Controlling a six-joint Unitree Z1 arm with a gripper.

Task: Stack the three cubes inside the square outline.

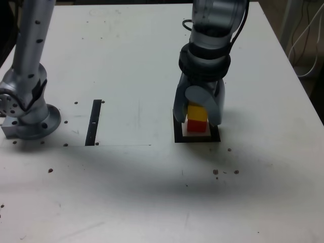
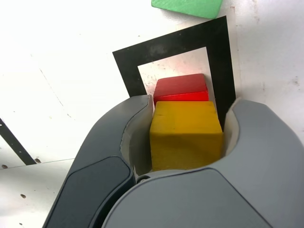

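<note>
The red cube [image 2: 181, 88] sits inside the square outline [image 2: 128, 67], on its white centre, and the yellow cube [image 2: 186, 134] rests on top of it, shifted a little so that part of the red top face shows beyond it in the wrist view. In the exterior view the same pair reads as yellow over red [image 1: 197, 125] within the black border [image 1: 178, 137]. The gripper [image 2: 186, 137] comes down over the stack with its grey jaws closed on the yellow cube, one on each side; both inner faces appear to touch the cube's sides, though the contact line is partly shadowed. The green cube [image 2: 187, 7] lies on the counter [image 1: 126, 61] just beyond the outline's far edge, apart from the stack and cut off by the edge of the wrist view; in the exterior view it is hidden behind the arm. Further out, toward the exterior view's left, a thin black strip [image 1: 94, 122] lies flat on the white counter, well apart from the outline, and the arm's round base [image 1: 31, 121] stands near the counter's left edge. Small dark specks dot the counter around these things.
</note>
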